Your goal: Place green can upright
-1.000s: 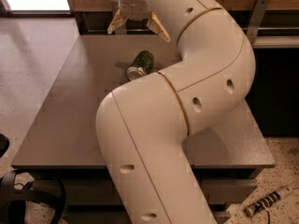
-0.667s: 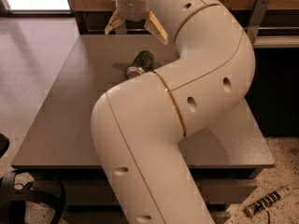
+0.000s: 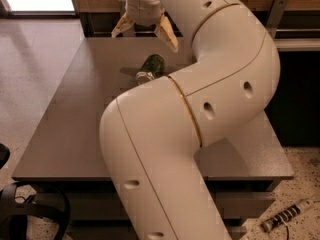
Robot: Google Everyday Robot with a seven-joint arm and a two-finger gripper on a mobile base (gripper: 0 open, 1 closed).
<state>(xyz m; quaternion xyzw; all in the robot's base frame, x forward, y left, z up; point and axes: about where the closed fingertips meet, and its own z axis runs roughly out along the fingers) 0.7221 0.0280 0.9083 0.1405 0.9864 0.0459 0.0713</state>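
text: none readable | green can (image 3: pixel 153 64): label illegible | end effector (image 3: pixel 145 39): spread wide, above the can

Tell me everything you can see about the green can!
The green can is small, with a dark green patterned body and a shiny silver end that looks like metal. It lies on its side on the grey table, silver end pointing toward the camera. Nothing grips it: the gripper hangs open beyond it, near the table's far edge, not touching. The robot's arm passes right beside it.
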